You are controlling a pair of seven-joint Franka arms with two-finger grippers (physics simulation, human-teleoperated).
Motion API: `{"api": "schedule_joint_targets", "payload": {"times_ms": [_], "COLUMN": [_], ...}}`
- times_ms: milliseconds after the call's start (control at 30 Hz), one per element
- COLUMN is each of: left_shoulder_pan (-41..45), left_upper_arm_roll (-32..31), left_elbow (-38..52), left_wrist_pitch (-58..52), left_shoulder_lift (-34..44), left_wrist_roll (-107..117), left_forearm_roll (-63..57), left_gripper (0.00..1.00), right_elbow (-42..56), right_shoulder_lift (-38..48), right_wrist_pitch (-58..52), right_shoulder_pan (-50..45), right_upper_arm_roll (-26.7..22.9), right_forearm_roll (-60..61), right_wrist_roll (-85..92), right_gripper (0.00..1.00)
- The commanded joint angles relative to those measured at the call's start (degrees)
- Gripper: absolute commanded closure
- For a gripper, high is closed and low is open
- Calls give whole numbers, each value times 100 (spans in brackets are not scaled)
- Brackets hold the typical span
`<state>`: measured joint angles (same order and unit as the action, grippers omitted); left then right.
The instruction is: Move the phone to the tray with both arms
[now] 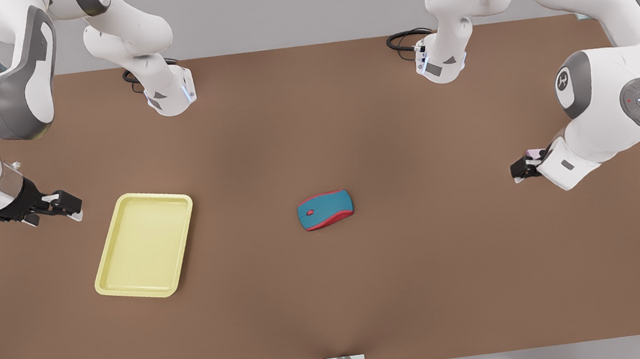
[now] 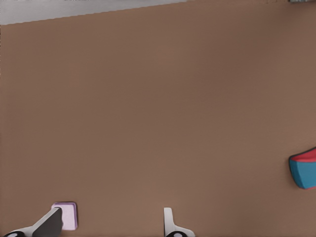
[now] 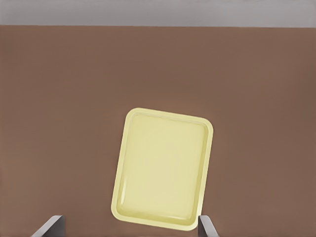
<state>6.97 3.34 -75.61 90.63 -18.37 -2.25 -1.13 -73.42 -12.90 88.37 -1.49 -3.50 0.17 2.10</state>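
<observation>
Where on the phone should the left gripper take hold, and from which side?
Probably from above, fingers across its two opposite short edges: the phone lies flat on the table, so only its thin rim offers purchase. The left gripper is open beside it.

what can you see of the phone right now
The phone is a small pale pink, flat, squarish slab lying on the brown table. In the front view a sliver of it peeks out by the left gripper, at that view's right. The left wrist view shows one finger covering its corner; the jaws stand open, not closed on it.
</observation>
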Motion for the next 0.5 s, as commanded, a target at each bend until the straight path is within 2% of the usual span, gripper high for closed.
{"api": "schedule_joint_targets", "payload": {"times_ms": [0,100,333,467], "left_shoulder_pan": [-3,-64,-73,-73], "left_upper_arm_roll": [0,211,1230,1670], "left_elbow": [2,-86,-3345,-4208], "left_wrist_pitch": [95,332,3337,4138], "left_shoulder_lift": [-26,-387,149,316], "left_wrist_roll": [-74,-206,-1954,-2649], "left_forearm_roll": [-36,43,60,60], "left_gripper": [0,0,0,0], "right_elbow": [3,3,3,3], "right_shoulder_lift": [7,7,7,7], "right_wrist_pitch": [49,49,49,49], "right_shoulder_pan": [0,0,0,0], "right_upper_arm_roll": [-2,-2,-2,-2], "right_forearm_roll": [9,1,1,9], "right_wrist_roll": [107,107,107,107], "right_gripper": [0,0,0,0]}}
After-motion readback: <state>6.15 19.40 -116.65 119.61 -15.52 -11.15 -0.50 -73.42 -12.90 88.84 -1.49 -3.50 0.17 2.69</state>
